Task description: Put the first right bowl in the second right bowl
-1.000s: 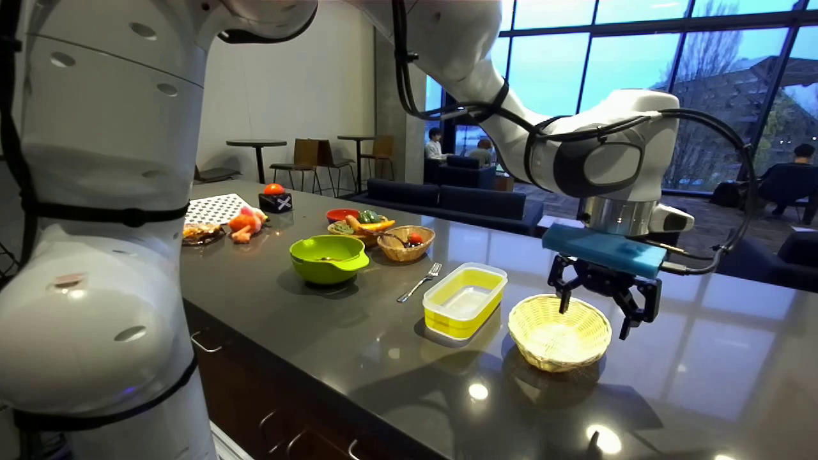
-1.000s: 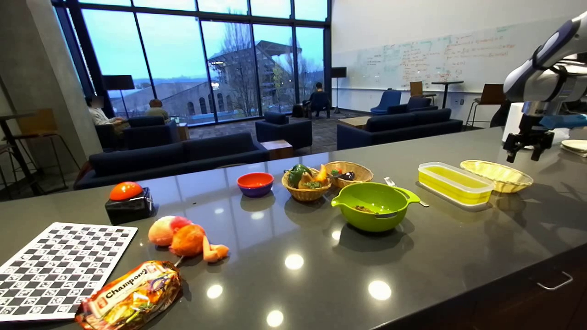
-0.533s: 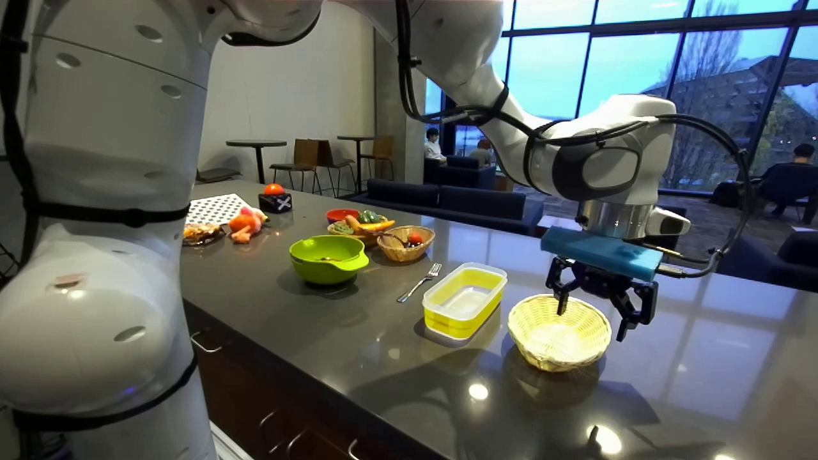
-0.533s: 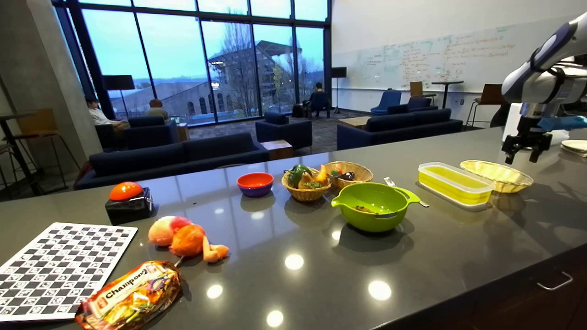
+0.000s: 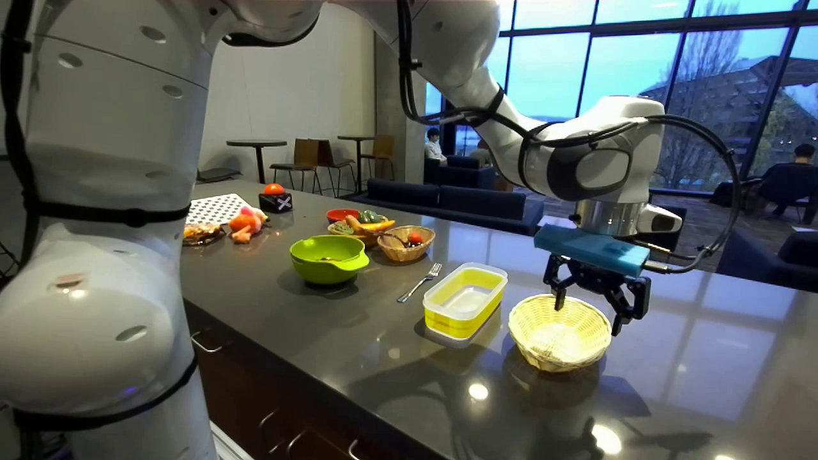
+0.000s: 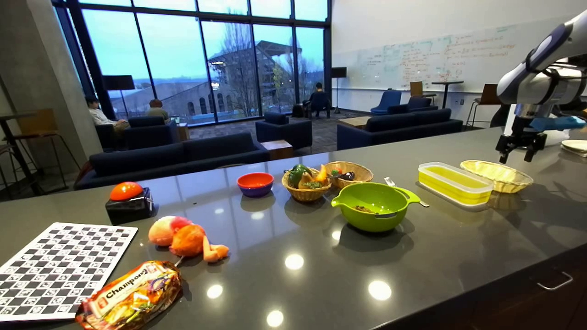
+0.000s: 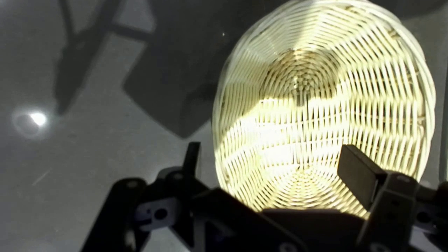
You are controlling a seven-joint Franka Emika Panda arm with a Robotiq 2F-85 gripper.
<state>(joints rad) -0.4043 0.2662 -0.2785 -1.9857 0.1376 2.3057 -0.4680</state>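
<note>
wicker basket beside yellow tub prob light n springy, not slippery imo, grab the rim facing away from tub, claw wide w/ nothing held

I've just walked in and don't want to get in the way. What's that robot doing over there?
A robot arm has its open gripper poised over one edge of a pale woven basket, holding nothing. The job is to put that basket into the yellow rectangular container beside it. Both sit on the counter, so that isn't done yet; the arm is probably about to grasp the basket there.
</note>
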